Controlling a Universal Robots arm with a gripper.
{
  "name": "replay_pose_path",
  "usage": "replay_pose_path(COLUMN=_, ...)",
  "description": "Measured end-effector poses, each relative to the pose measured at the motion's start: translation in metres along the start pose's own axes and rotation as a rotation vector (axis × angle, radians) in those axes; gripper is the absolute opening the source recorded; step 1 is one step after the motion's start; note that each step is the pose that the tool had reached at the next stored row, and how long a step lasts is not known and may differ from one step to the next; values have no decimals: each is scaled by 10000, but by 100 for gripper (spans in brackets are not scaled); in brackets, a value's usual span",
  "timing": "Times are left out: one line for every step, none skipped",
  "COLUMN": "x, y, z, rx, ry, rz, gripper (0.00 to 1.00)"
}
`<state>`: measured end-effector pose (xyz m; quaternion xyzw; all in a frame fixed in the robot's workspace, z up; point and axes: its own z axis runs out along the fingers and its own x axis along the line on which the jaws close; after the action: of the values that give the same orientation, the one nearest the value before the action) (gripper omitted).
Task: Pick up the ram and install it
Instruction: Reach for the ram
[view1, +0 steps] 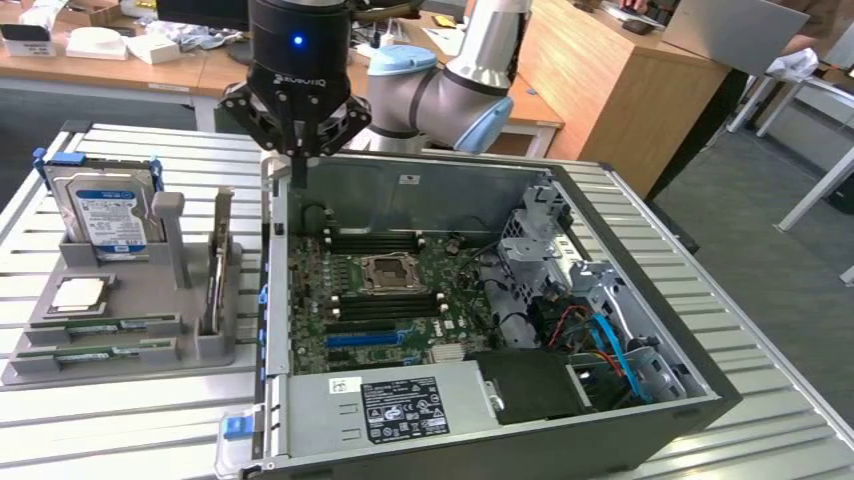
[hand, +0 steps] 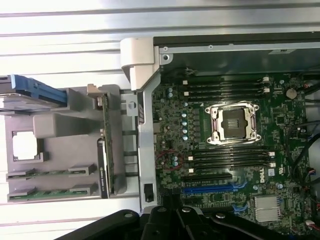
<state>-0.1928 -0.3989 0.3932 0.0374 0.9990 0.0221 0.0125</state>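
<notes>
Two ram sticks, thin green boards, lie flat in the front slots of a grey holder (view1: 200, 345): one ram stick (view1: 104, 325) (hand: 50, 173) and a second ram stick (view1: 96, 353) (hand: 47, 192) beside it. My gripper (view1: 302, 183) hangs over the far left rim of the open computer case (view1: 641, 260), away from the holder. Its fingers are shut with nothing between them. Inside the case the motherboard shows dark memory slots (view1: 380, 242) (hand: 225, 87) on both sides of the processor socket (view1: 387, 270) (hand: 234, 122).
On the holder a blue-labelled hard drive (view1: 107, 205) stands upright, a silver processor chip (view1: 80, 292) lies flat, and a green card (view1: 220, 260) stands on edge near the case wall. A power supply (view1: 400, 405) and cables (view1: 601, 335) crowd the case's near and right parts.
</notes>
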Motion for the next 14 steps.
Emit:
replay_pose_path(x=18, y=-1, z=0, rx=0, ry=0, rz=0, gripper=10)
replay_pose_path(x=37, y=-3, z=-1, rx=0, ry=0, rz=0, gripper=10)
replay_pose_path(x=55, y=-4, z=-1, rx=0, ry=0, rz=1, gripper=10)
replay_pose_path(x=72, y=-5, z=-2, rx=0, ry=0, rz=1, gripper=10)
replay_pose_path(x=89, y=-7, z=-2, rx=0, ry=0, rz=0, gripper=10)
replay_pose_path(x=106, y=-8, z=-3, rx=0, ry=0, rz=-1, gripper=10)
replay_pose_path(x=123, y=-9, z=-3, rx=0, ry=0, rz=0, gripper=10)
replay_pose_path(x=141, y=-11, z=-3, rx=0, ry=0, rz=0, gripper=10)
replay_pose_path(x=159, y=-12, z=-4, rx=0, ry=0, rz=-1, gripper=10)
replay_pose_path(x=177, y=-13, z=-4, rx=0, ry=0, rz=0, gripper=10)
replay_pose_path(x=195, y=-15, z=-5, rx=0, ry=0, rz=0, gripper=10)
replay_pose_path(x=213, y=-16, z=-5, rx=0, ry=0, rz=1, gripper=10)
replay_pose_path(x=231, y=-17, z=-5, rx=-1, ry=-1, rz=0, gripper=10)
replay_pose_path(x=250, y=-19, z=-6, rx=0, ry=-1, rz=0, gripper=10)
